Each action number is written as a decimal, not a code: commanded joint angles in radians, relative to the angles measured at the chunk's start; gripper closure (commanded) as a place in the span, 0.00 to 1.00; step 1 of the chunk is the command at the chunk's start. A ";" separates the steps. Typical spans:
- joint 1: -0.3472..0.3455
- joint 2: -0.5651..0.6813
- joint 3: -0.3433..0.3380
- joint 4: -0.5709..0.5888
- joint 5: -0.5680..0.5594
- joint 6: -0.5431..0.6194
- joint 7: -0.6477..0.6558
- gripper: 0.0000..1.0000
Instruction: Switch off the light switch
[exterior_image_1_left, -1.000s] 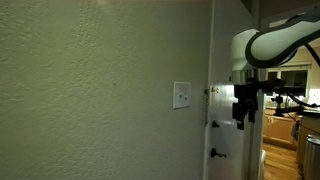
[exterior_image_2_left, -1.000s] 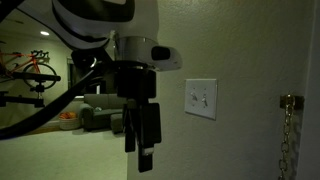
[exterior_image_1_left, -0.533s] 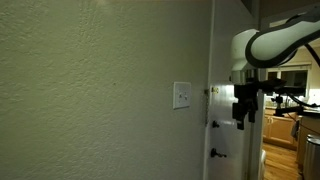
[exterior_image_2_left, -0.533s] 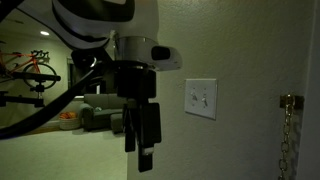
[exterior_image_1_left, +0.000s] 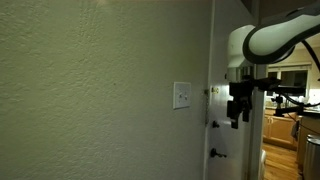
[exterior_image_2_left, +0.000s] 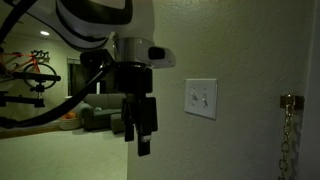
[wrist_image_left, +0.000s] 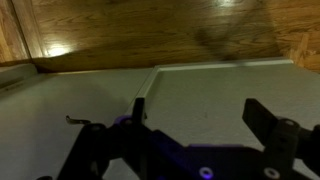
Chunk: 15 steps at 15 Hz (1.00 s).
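Observation:
A white double light switch plate (exterior_image_1_left: 182, 95) is mounted on the textured wall; it also shows in an exterior view (exterior_image_2_left: 201, 99). My gripper (exterior_image_1_left: 236, 118) hangs pointing down, away from the wall and apart from the switch, to its right in one exterior view and to its left in an exterior view (exterior_image_2_left: 140, 140). In the wrist view the gripper (wrist_image_left: 200, 112) is open and empty, its two dark fingers spread over a pale surface and wood floor. The switch is not in the wrist view.
A white door (exterior_image_1_left: 225, 140) with a handle (exterior_image_1_left: 215, 154) stands next to the switch. A door chain (exterior_image_2_left: 289, 130) hangs at the right. A lit room with a bicycle (exterior_image_2_left: 35, 65) and sofa lies behind the arm. Wood floor (wrist_image_left: 150, 30) shows below.
The gripper has risen slightly and shifted a little toward the wall. The switch is unchanged.

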 joint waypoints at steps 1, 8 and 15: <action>0.031 0.027 0.004 0.041 0.053 0.015 0.025 0.00; 0.062 0.066 0.037 0.083 0.115 0.134 0.077 0.00; 0.065 0.072 0.036 0.086 0.108 0.132 0.062 0.00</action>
